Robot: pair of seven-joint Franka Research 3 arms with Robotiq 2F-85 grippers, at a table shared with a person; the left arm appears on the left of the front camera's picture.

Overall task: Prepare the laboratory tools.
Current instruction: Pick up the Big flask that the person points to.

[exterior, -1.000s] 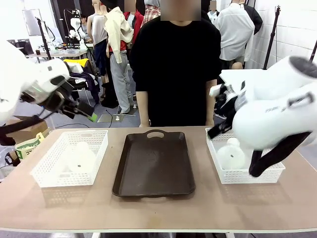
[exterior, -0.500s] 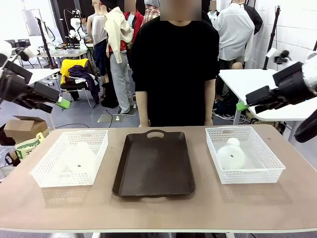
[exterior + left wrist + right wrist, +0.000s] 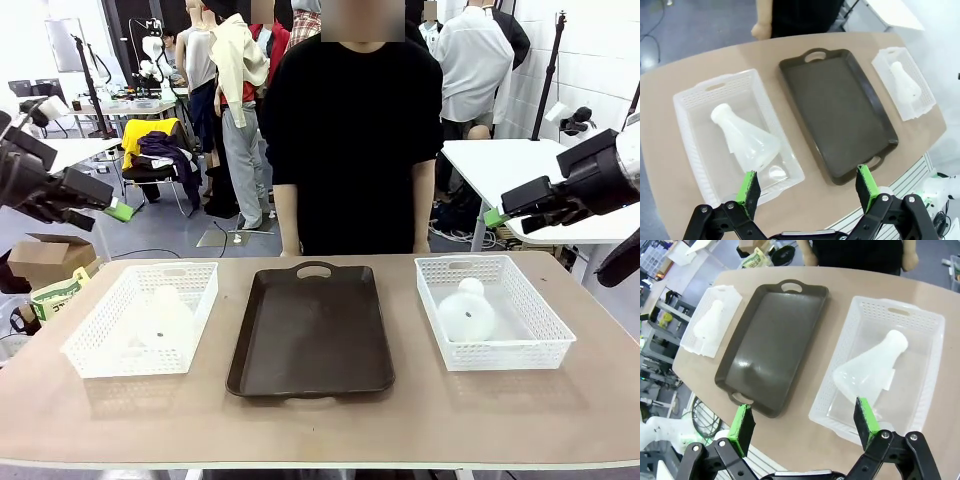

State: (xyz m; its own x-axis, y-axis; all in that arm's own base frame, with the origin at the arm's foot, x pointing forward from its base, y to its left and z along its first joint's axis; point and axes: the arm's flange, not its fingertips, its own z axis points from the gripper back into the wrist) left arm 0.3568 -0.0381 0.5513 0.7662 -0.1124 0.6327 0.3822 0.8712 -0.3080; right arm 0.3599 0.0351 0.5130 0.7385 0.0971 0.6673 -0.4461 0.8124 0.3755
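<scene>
Left pincer [image 3: 108, 204] and right pincer [image 3: 503, 208], both released and empty, have swung up and outward off the worktop [image 3: 320, 425]; left flask [image 3: 165, 318] and right flask [image 3: 467, 311] lie untouched in their white baskets [image 3: 130, 365] [image 3: 500, 357], so grasping hasn't begun.

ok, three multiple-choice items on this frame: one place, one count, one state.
1. Where is the dark brown tray?
A) between the left basket and the right basket
B) inside a basket
C) on the floor

2. How many flasks are there?
A) one
B) two
C) four

3. The left gripper and right gripper are:
A) shut on flasks
B) open and empty
C) gripping the tray

Key:
1 A: the front view shows a basket on either side of the tray.
2 B: one lies on its side in each basket.
3 B: both wrist views show spread fingers with nothing between them.
</scene>
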